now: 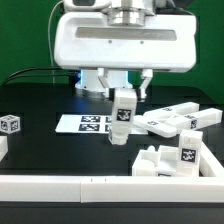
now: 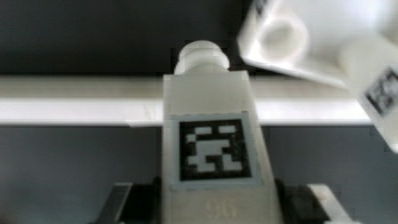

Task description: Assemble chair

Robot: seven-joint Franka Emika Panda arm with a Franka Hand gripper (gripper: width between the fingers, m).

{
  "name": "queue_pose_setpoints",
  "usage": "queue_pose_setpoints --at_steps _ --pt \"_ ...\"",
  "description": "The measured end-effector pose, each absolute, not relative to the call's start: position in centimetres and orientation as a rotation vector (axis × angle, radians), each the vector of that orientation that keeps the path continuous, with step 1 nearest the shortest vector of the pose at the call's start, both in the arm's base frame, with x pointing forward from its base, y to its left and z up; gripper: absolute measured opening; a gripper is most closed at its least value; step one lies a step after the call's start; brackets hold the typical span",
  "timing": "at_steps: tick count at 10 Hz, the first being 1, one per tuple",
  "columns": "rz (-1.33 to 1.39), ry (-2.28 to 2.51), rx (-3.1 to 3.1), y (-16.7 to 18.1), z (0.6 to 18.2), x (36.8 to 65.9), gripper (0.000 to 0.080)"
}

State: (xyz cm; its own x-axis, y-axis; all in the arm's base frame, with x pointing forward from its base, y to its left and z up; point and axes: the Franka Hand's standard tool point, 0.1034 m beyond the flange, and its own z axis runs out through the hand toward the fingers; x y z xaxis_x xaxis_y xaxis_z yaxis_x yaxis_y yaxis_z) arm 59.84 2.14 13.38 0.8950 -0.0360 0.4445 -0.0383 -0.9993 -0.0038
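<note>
At the exterior view's left a small tagged cube (image 1: 10,124) sits apart on the black table (image 1: 40,150). At the middle, by the marker board (image 1: 85,123), the gripper (image 1: 122,97) is partly closed on an upright white post (image 1: 122,115) with a round peg (image 2: 205,54) at its lower end. Rightward lie flat slabs (image 1: 172,121) and a chunky block cluster (image 1: 170,162), so the chair is partly assembled, with one post already standing in the seat. The step appears to be carrying the post for insertion, and next the peg needs lining up with a hole.
</note>
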Motion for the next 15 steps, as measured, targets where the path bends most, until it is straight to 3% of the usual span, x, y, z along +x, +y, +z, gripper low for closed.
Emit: queue_pose_setpoints --at_steps 1,5,8,15 --pt "0.833 -0.057 3.019 3.1 13.3 60.0 0.0284" --pt "0.801 -0.057 3.015 1.8 12.2 59.0 0.0284" --pt "0.809 -0.047 3.017 3.0 10.5 58.6 0.0284" --pt "0.771 -0.02 3.033 4.3 8.9 57.8 0.0284"
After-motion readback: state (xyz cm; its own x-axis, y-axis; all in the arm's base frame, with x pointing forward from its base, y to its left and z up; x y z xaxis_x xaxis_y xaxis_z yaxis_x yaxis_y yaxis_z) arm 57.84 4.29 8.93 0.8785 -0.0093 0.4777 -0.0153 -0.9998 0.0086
